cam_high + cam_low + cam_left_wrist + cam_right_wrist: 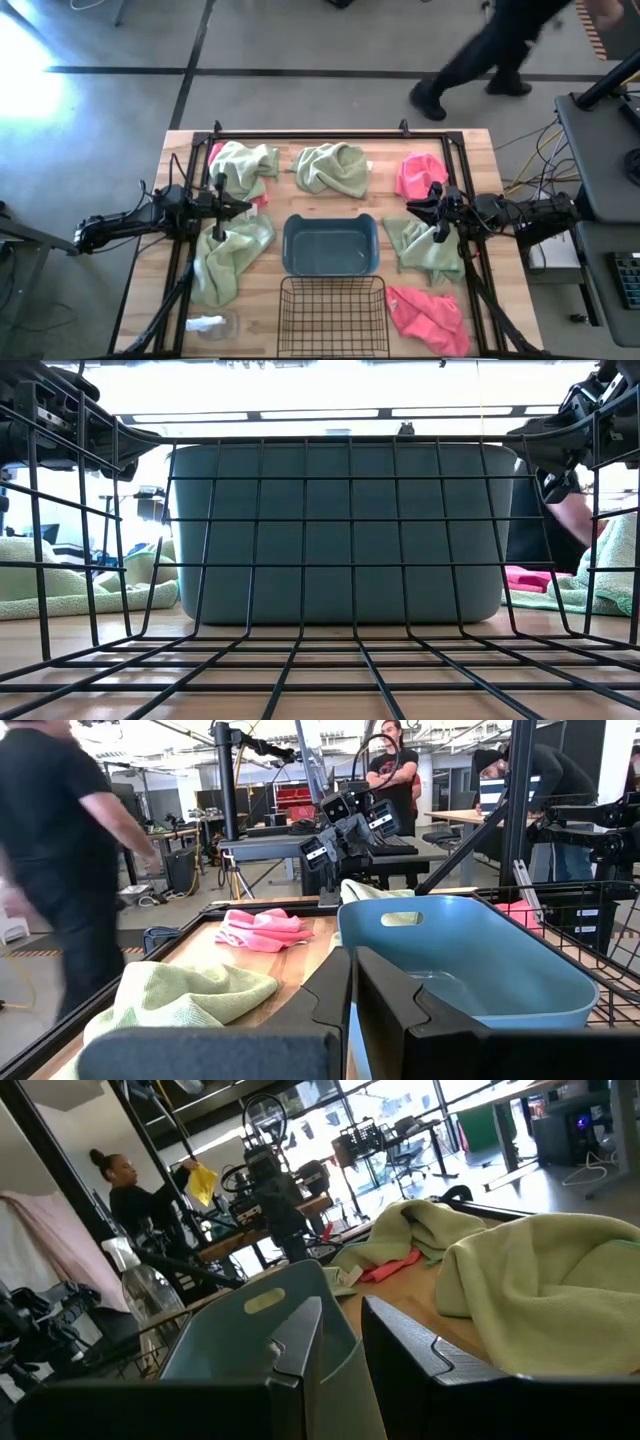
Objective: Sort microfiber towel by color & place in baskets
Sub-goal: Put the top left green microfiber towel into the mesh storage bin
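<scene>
Black wire-mesh basket sits bottom centre below the blue-grey plastic bin, soft, light sage-green and pink microfiber towels scattered around, best pinched at a raised fold; left gripper closed empty, right gripper part-open, empty.

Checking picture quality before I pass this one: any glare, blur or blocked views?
High view: floor glare at upper left, a walking person smeared by motion. Low view: black wire-mesh basket bars fill the foreground, ceiling lights blown out above the blue-grey bin. Left wrist view: a passing person is blurred.
</scene>
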Controlling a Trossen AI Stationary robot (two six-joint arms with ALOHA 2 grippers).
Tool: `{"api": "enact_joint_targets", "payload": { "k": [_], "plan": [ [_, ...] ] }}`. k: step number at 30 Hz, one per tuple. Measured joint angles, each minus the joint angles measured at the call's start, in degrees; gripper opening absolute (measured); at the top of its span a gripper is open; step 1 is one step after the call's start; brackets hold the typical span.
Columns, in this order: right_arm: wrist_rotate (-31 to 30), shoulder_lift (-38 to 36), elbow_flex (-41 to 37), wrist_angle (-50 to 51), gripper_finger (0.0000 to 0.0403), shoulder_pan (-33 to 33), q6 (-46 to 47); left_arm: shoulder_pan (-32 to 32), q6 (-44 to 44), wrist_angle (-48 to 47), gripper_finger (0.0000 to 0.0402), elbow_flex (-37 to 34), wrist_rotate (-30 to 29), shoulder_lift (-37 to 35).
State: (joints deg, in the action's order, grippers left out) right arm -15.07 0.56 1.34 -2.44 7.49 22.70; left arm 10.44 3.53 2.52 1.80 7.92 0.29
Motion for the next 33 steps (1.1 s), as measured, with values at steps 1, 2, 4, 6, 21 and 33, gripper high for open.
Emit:
{"api": "enact_joint_targets", "payload": {
  "k": [1,2,4,6,21,33],
  "plan": [
    [0.0,0.0,0.0,0.0,0.0068,0.0,0.0,0.0,0.0,0.0,0.0002,0.0,0.0,0.0],
    [0.0,0.0,0.0,0.0,0.0068,0.0,0.0,0.0,0.0,0.0,0.0002,0.0,0.0,0.0],
    [0.0,0.0,0.0,0.0,0.0068,0.0,0.0,0.0,0.0,0.0,0.0002,0.0,0.0,0.0],
    [0.0,0.0,0.0,0.0,0.0068,0.0,-0.1,0.0,0.0,0.0,0.0002,0.0,0.0,0.0],
    [0.0,0.0,0.0,0.0,0.0068,0.0,-0.1,0.1,0.5,0.0,0.0002,0.0,-10.2,0.0],
    [0.0,0.0,0.0,0.0,0.0068,0.0,-0.1,0.1,0.4,0.0,0.0002,0.0,-10.3,0.0]
  ]
}}
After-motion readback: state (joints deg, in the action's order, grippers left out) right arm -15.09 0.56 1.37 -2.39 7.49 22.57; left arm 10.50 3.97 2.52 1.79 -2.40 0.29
